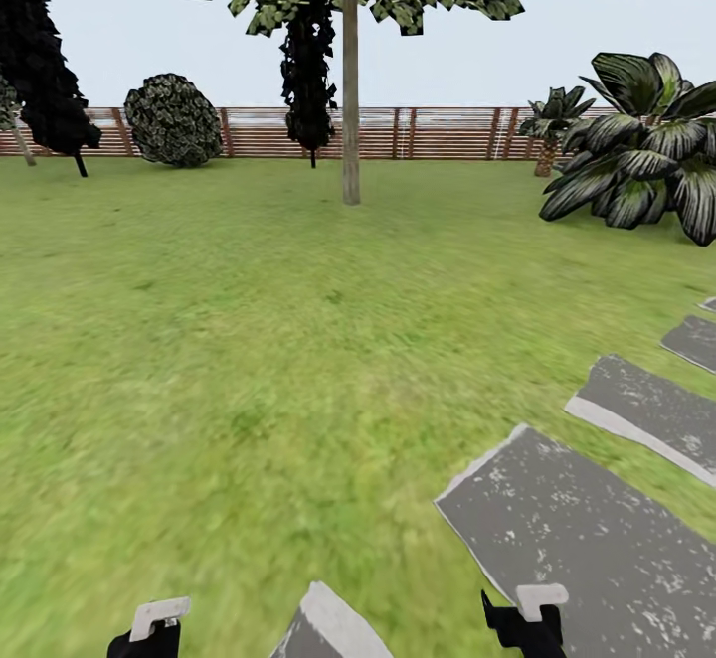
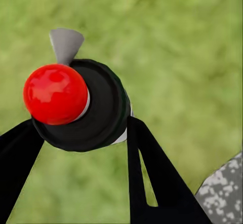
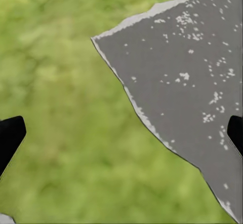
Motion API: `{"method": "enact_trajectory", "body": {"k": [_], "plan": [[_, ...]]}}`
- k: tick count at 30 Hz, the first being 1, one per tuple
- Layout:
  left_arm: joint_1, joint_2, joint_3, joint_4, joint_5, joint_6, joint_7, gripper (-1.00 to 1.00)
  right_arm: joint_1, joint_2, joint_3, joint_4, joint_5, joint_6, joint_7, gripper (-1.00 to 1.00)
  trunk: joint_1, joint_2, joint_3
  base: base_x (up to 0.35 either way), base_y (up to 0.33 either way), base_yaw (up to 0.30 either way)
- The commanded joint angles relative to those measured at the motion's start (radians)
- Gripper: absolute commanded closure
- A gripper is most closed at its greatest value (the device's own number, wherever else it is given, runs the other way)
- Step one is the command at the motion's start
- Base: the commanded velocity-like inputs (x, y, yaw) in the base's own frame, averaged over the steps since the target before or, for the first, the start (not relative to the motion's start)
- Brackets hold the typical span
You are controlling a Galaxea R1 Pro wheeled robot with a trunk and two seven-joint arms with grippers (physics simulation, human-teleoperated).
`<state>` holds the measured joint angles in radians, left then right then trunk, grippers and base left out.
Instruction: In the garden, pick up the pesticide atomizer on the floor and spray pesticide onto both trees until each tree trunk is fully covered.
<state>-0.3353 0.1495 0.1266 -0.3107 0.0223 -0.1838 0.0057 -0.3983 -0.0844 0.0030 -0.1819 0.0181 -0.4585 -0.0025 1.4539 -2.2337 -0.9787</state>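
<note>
The pesticide atomizer [image 2: 96,107], a dark bottle with a round red top [image 2: 55,93] and a grey nozzle, sits between the black fingers of my left gripper [image 2: 81,133], which is shut on it over the grass. That left gripper [image 1: 151,633] shows at the head view's lower edge. My right gripper [image 3: 121,133] is open and holds nothing, above the edge of a grey paving slab [image 3: 187,72]; it also shows low in the head view [image 1: 524,618]. One tree trunk [image 1: 350,111] stands far ahead on the lawn [image 1: 249,340], straight and grey-brown, with jagged foliage above.
A brown slatted fence [image 1: 438,133] closes the lawn's far side. A round bush [image 1: 173,119] and dark-leaved trees [image 1: 40,62] stand at the back left. Broad-leaved palm-like plants [image 1: 646,151] stand at the right. Grey stepping slabs [image 1: 587,529] run along the lower right.
</note>
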Motion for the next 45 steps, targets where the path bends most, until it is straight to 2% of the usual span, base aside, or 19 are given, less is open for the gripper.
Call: {"method": "enact_trajectory", "body": {"k": [1, 45], "plan": [[-0.001, 0.0, 0.001, 0.001, 0.002, -0.003, 0.0, 1.0, -0.001, 0.0, 0.0, 0.001, 0.002, -0.003, 0.0, -1.0, 0.0, 0.0, -0.001, 0.339, 0.0, 0.0], [-0.001, 0.001, 0.001, -0.001, 0.002, -0.003, 0.002, 1.0, -0.001, 0.002, 0.0, 0.001, 0.002, -0.003, -0.001, -1.0, 0.0, 0.0, -0.001, 0.339, 0.0, 0.0]]}}
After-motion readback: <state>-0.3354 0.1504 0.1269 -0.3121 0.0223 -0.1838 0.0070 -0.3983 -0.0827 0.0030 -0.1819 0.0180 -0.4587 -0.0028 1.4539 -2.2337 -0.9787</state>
